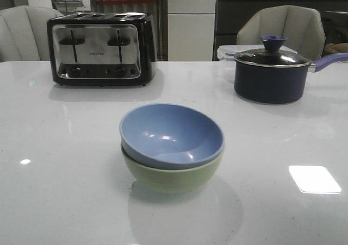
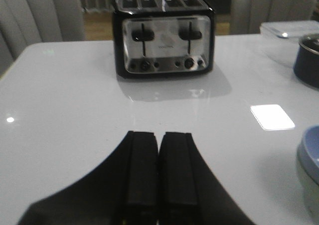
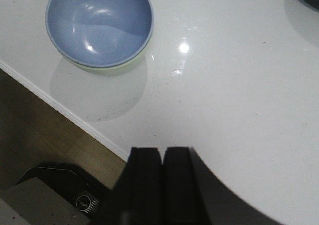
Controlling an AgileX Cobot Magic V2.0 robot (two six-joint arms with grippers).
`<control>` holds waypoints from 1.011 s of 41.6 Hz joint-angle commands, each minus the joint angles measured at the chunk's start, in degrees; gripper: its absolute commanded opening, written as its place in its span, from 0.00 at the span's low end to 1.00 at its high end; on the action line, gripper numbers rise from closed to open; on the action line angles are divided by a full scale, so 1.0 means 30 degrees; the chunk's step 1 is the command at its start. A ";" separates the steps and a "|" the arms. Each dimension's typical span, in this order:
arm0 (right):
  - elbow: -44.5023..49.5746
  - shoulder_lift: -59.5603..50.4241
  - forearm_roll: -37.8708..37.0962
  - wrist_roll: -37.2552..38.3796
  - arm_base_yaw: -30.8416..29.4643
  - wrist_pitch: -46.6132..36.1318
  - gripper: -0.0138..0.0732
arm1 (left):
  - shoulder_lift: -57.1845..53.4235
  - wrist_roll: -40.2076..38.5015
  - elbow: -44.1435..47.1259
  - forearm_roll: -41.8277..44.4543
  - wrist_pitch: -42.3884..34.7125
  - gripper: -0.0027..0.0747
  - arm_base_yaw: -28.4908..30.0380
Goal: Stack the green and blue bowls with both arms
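Observation:
The dusty blue bowl (image 1: pixel 171 133) sits nested inside the pale green bowl (image 1: pixel 173 180) in the middle of the white table. The stack also shows in the right wrist view, blue bowl (image 3: pixel 98 23) over a sliver of green bowl (image 3: pixel 124 65), and at the edge of the left wrist view (image 2: pixel 310 157). My left gripper (image 2: pixel 159 135) is shut and empty, above the table well to the left of the bowls. My right gripper (image 3: pixel 162 151) is shut and empty, over the table's front edge, away from the stack. Neither arm shows in the front view.
A black and chrome toaster (image 1: pixel 100 48) stands at the back left. A dark lidded saucepan (image 1: pixel 270 74) with a blue knob stands at the back right, a clear lidded container (image 1: pixel 228 52) behind it. Grey chairs stand beyond the table.

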 commanded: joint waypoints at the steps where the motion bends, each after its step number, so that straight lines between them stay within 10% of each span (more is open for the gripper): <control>1: -0.0534 -0.0116 0.0028 -0.0041 -0.0105 -0.1086 0.22 | -0.1907 0.0004 0.1775 -0.0177 -0.3911 0.16 0.1142; 14: -0.0534 -0.0116 0.0028 -0.0041 -0.0105 -0.1065 0.22 | -0.4618 0.0004 0.5633 -0.0177 -0.8001 0.16 0.1874; 42: -0.0534 -0.0116 0.0028 -0.0041 -0.0105 -0.0795 0.22 | -0.4579 0.0004 0.5619 -0.0148 -0.7659 0.15 0.1760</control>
